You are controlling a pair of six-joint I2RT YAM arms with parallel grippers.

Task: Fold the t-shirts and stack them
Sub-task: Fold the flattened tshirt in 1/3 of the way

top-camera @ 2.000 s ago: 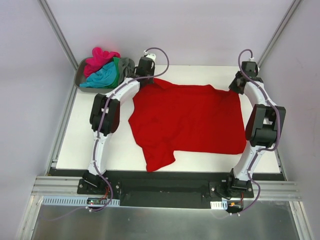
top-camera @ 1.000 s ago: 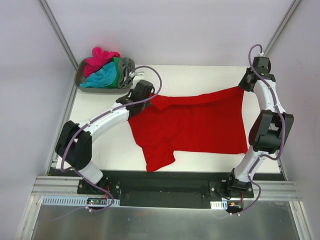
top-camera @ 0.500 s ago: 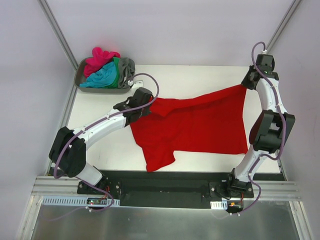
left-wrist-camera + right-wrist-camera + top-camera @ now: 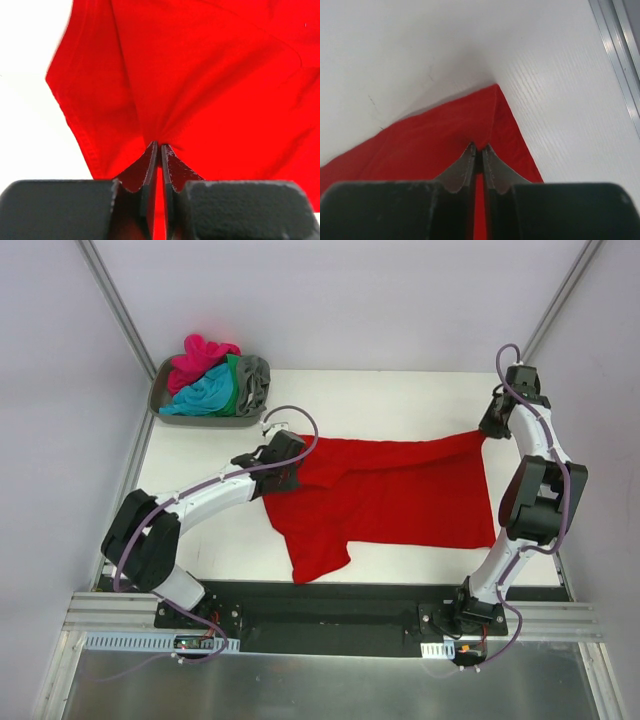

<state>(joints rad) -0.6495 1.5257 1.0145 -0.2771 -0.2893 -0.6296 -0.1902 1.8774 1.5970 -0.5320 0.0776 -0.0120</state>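
Both your jaws pinch the red t-shirt (image 4: 400,490), the left on a fold in its left part and the right at its 12 o'clock edge, most of the cloth lying toward 6 o'clock.

Your left arm (image 4: 205,493) bends sharply at the elbow out to the left of its base, then stretches low and to the right. Your left tool (image 4: 159,146) is pinched tight on a fold of the red t-shirt (image 4: 400,490). Your right arm (image 4: 538,455) stands along the right side and reaches to the far end, with the right tool (image 4: 479,146) clamped on a corner of the same shirt.
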